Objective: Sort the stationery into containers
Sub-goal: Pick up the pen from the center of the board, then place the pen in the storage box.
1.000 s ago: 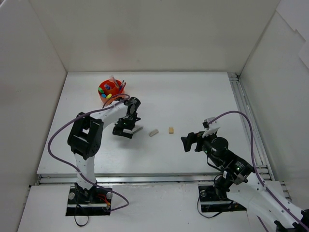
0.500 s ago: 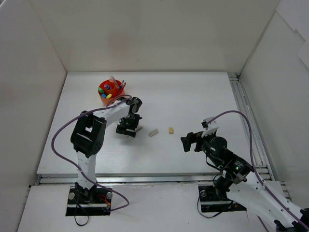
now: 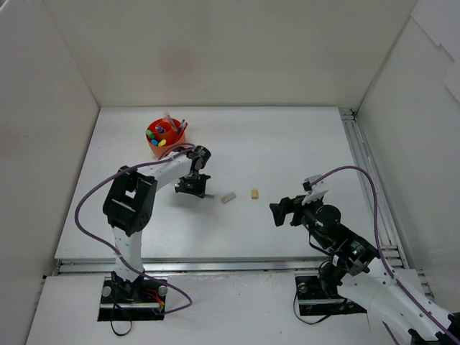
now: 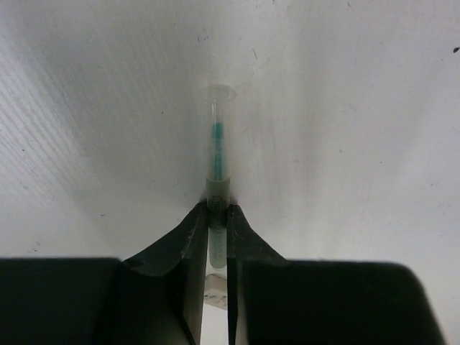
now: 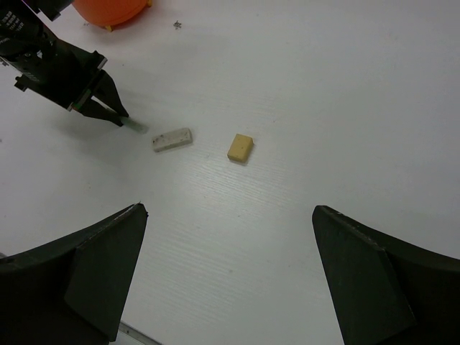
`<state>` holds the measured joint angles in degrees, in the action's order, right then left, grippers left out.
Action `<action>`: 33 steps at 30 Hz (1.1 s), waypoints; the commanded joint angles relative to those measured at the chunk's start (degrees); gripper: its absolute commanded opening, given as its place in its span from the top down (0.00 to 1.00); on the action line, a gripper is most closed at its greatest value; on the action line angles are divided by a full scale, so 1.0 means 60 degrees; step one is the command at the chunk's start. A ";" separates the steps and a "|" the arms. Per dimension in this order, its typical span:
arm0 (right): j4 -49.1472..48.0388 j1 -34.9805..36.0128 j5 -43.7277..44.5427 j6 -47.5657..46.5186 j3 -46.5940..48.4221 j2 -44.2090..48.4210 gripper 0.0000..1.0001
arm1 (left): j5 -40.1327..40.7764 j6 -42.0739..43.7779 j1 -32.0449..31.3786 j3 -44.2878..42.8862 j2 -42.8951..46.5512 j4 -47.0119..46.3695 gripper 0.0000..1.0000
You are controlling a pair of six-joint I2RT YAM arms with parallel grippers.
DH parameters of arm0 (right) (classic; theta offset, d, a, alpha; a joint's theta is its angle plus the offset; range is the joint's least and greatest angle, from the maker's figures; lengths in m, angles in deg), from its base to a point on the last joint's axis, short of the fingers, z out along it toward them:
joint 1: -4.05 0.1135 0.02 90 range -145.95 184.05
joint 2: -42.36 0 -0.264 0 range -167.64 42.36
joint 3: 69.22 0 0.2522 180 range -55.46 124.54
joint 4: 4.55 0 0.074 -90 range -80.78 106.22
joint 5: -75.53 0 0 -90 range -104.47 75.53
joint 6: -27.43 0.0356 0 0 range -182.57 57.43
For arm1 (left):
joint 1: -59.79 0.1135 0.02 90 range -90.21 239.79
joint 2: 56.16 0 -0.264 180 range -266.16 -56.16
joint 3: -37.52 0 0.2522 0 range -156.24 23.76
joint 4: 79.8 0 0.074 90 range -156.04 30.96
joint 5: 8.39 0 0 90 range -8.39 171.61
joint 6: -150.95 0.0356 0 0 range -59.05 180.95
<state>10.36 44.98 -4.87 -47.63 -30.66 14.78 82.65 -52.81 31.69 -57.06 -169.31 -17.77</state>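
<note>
Down on the table [image 3: 287,144], a little nearer the arms than the orange organizer [image 3: 159,150], the clear tube [image 4: 218,154] lies flat, its near end pinched between the closed fingers of the left gripper [image 4: 218,215], the rest jutting past the tips. That arm reaches forward, wrist bent low. Right of the organizer lie a pale eraser [image 5: 172,139] and a beige eraser [image 5: 240,146]; farther off, the right gripper [image 5: 226,215] hovers wide open, empty

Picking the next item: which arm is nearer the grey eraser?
Left. The left arm has its jaws, shut on a clear tube, just left of the grey eraser; the right arm holds open jaws farther off, beyond the yellow eraser.
</note>
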 commanded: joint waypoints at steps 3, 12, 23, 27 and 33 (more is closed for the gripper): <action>-0.0631 -0.0024 0.0157 -0.0014 -0.0002 0.0069 0.02 | 0.0354 -0.3821 0.0127 0.0183 0.0355 -0.0091 1.00; -0.0660 -0.0010 0.0244 -0.0044 -0.0089 0.0128 0.02 | 0.3252 0.0510 0.0127 -0.0929 0.1526 0.0026 1.00; -0.0675 -0.0024 0.0406 -0.0336 -0.0163 0.0508 0.02 | 0.3989 1.3401 0.0009 0.0226 0.4674 -0.6794 1.00; -0.0762 0.0005 0.0493 -0.0600 -0.0119 0.0451 0.02 | 0.2165 1.6741 0.1047 0.0418 0.5087 -0.8541 1.00; -0.0996 -0.0010 0.0377 -0.1010 0.0100 -0.0397 0.02 | -0.1497 1.9728 0.2862 -0.0183 0.4517 -0.9040 1.00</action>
<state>9.34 44.98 -3.38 -51.48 -31.93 15.70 88.00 47.89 44.57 -55.03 -140.85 -64.78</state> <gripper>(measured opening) 0.979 0.080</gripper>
